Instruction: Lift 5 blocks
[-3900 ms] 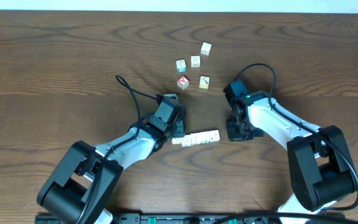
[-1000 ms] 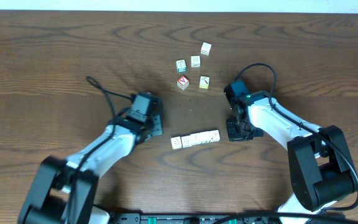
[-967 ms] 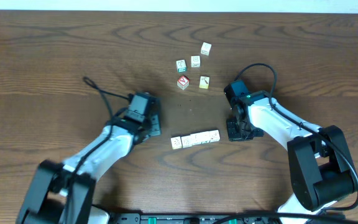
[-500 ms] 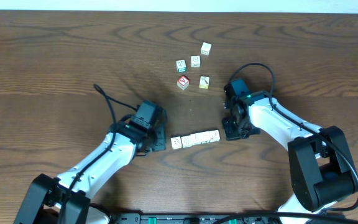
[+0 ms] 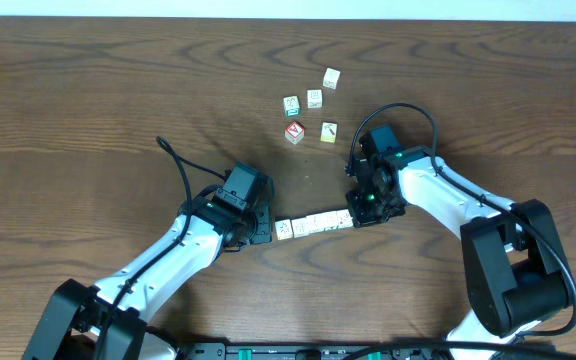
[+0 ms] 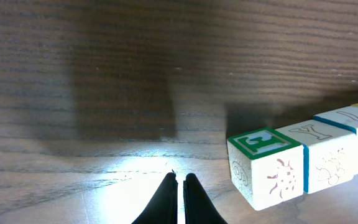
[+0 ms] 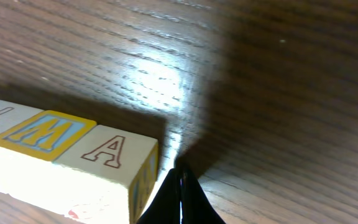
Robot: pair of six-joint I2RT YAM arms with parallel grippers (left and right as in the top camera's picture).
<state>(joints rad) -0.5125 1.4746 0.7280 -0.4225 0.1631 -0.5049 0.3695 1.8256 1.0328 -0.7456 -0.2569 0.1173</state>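
Observation:
Several cream-white blocks [image 5: 314,222] lie end to end in a short row on the wooden table. My left gripper [image 5: 266,232] is shut and empty just off the row's left end. In the left wrist view its fingertips [image 6: 179,177] stand a small gap to the left of the end block with the green E [image 6: 266,165]. My right gripper [image 5: 356,212] is shut and empty at the row's right end. In the right wrist view its tips [image 7: 180,171] sit right beside the end block marked A [image 7: 110,155], next to the yellow M block [image 7: 48,134].
Loose cubes sit at the back of the table: three pale ones [image 5: 291,104] [image 5: 314,98] [image 5: 331,77], a red-faced cube [image 5: 294,131] and a yellowish cube [image 5: 329,131]. The far table edge [image 5: 288,18] runs along the top.
The left gripper has moved a little left and toward me, to just off the row's left end. The right gripper has slid left up to the row's right end. The row has not moved.

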